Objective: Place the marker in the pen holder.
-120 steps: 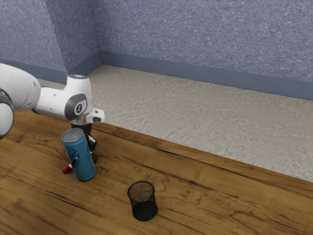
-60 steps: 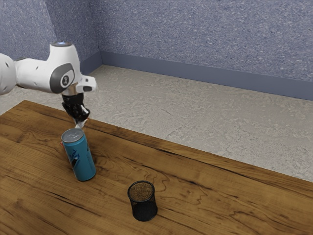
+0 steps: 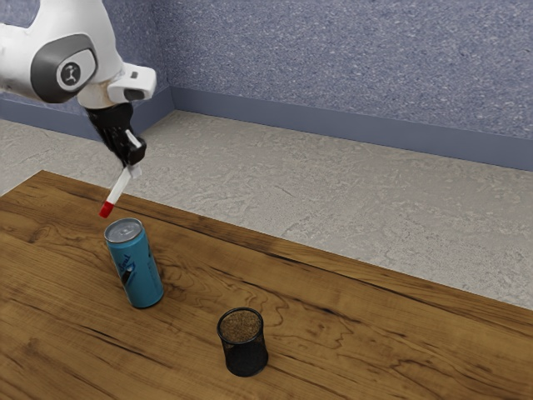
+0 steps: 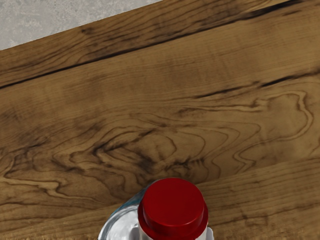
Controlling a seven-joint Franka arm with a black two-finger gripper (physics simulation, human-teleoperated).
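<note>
In the exterior view my gripper [image 3: 132,165] is raised above the table, shut on the white marker [image 3: 121,185] near its upper end. The marker hangs tilted in the air, its red end down toward the exterior view's left, above the can's level. Large in the wrist view is the red end of the marker [image 4: 173,207], with part of the white barrel behind it. The black mesh pen holder [image 3: 243,346] stands upright on the table, lower and farther to the exterior view's right than the gripper.
A blue can [image 3: 138,271] stands upright on the wooden table [image 3: 350,325], between the gripper and the pen holder. In the wrist view the silver top of the can [image 4: 121,226] lies beside the marker's red end. The table's far edge runs behind them, with floor beyond.
My gripper has risen from behind the can and shifted toward the exterior view's left, lifting the marker off the table with it. The can and the pen holder have stayed in place.
</note>
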